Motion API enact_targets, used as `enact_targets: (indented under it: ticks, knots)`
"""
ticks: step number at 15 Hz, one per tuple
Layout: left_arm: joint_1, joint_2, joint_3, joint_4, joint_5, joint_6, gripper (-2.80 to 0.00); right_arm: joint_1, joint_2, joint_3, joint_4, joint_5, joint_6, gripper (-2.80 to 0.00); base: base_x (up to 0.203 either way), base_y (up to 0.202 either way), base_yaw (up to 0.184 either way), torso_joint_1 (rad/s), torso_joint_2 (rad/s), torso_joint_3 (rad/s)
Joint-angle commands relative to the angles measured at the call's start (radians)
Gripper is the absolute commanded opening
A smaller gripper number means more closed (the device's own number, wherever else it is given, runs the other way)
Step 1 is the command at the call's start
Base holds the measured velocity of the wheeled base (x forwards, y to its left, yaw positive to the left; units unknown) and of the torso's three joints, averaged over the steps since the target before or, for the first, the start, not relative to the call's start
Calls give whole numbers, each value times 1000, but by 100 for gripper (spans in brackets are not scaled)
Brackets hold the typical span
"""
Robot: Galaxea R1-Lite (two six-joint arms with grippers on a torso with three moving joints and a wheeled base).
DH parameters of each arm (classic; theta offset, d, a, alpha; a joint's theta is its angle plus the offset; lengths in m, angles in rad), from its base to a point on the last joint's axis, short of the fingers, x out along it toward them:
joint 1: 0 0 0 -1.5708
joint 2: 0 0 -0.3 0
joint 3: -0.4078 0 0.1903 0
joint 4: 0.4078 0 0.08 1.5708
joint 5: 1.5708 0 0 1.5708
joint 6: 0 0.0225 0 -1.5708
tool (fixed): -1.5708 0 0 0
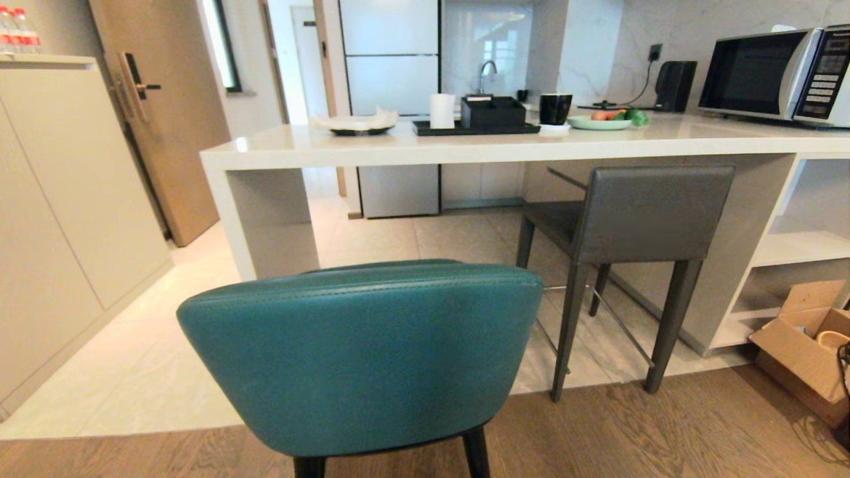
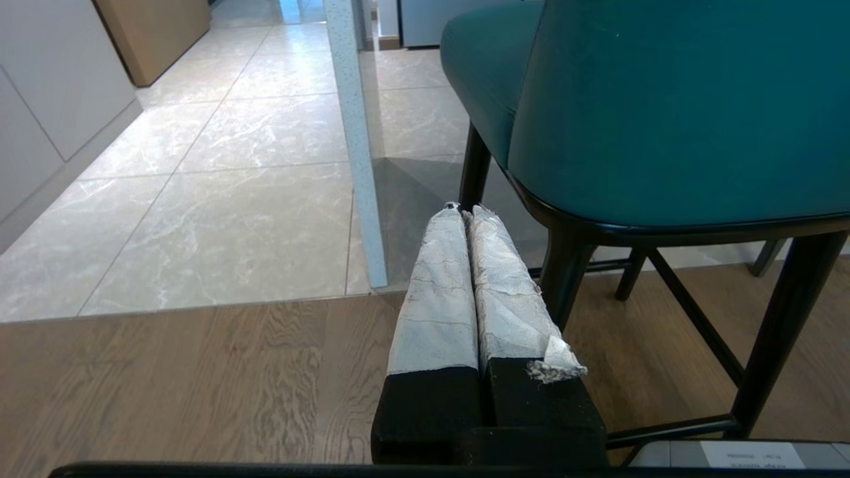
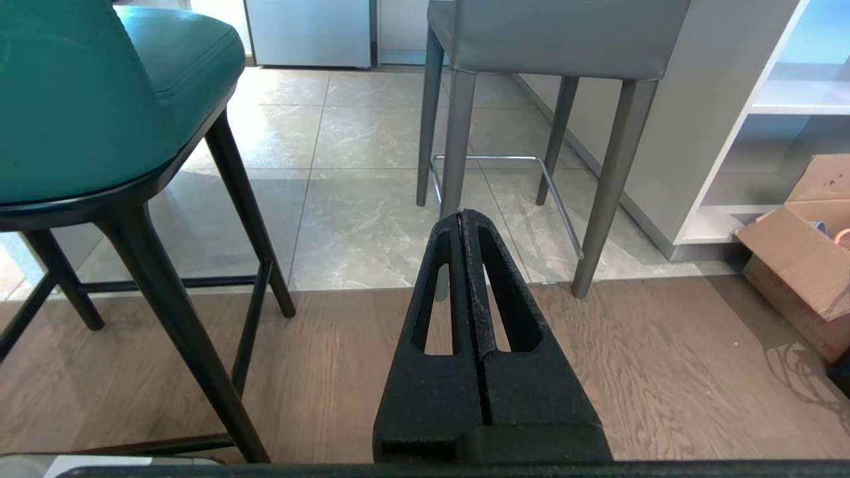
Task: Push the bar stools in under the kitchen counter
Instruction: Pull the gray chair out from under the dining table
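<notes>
Head view: teal stool is seen nearest, out from the counter; grey stool is set partly under it, beside white shelves. A cardboard box lies open on the floor, a roll of tape seen inside. Left gripper and right gripper are held low, fingers pressed together, nothing gripped.

My view: teal stool upright, curved padded back toward me, black legs on wood floor, short of counter | grey stool upright, square back, seat partly under off-white slab counter on tile
</notes>
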Motion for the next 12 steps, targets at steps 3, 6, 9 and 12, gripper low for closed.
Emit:
enact_targets:
  ticks: [3, 6, 9, 12]
  knots:
    - [0, 1, 0, 3, 6, -7, -280, 0, 0, 0, 1, -2, 22, -280, 0, 0, 0, 0, 0, 0]
    - [0, 2, 0, 3, 6, -9, -280, 0, 0, 0, -1, 1, 18, -280, 0, 0, 0, 0, 0, 0]
    - [0, 0, 8, -31, 7, -10, -280, 0, 0, 0, -1, -4, 33, -280, -44, 0, -1, 5, 1, 1]
    - [0, 1, 15, -53, 7, -11, -280, 0, 0, 0, -1, -4, 32, -280, -194, 0, -2, 3, 0, 3]
